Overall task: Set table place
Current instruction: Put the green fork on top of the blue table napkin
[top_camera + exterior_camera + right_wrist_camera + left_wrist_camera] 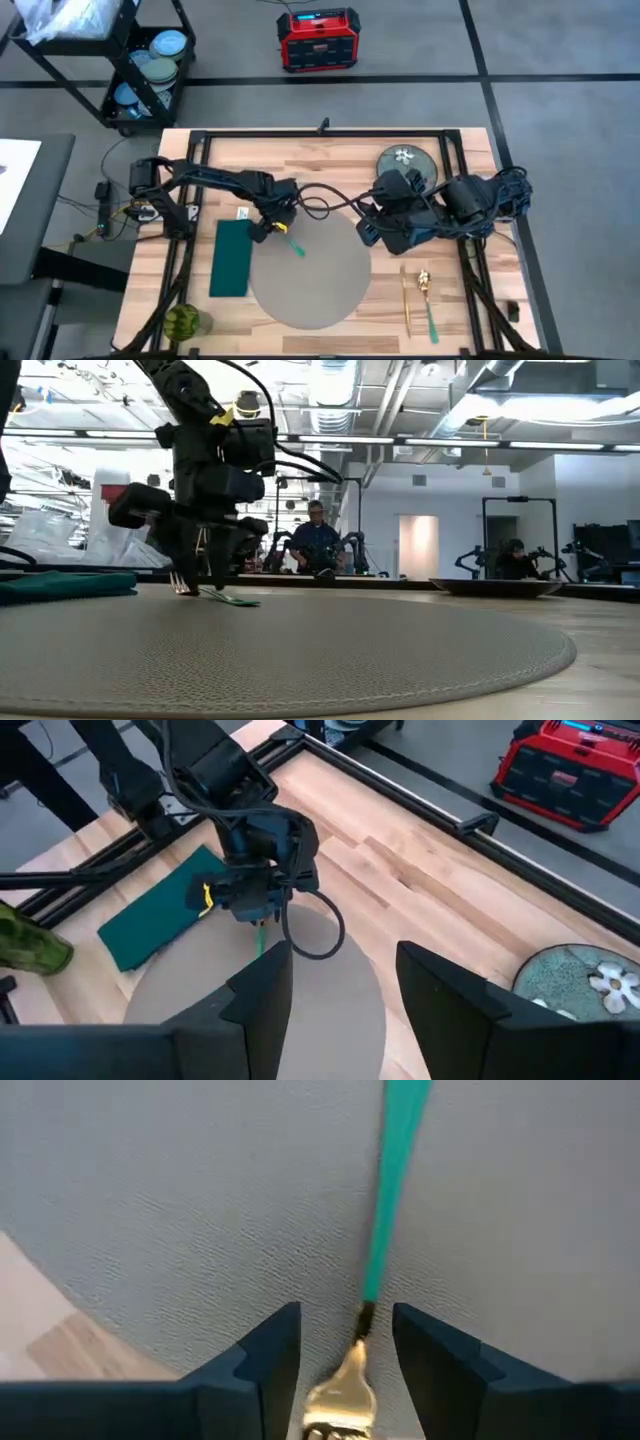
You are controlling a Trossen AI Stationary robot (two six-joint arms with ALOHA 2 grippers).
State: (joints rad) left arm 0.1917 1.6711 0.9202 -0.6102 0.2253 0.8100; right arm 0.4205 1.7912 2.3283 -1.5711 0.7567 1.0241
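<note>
Spread apart, the left gripper [345,1355] straddles a teal-handled fork [385,1230] lying on the grey placemat [320,280] at the table's [330,150] middle, near the green napkin [232,258]. Closing off-centre could skid it. The right gripper [372,232] waits open by the floral plate [405,160].

The left end effector [262,915] is seen lowered at the placemat's [330,990] edge, beside a green napkin [165,915] on the wooden surface [420,880].

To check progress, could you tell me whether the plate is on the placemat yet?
No, the plate sits on bare table, apart from the placemat.
</note>
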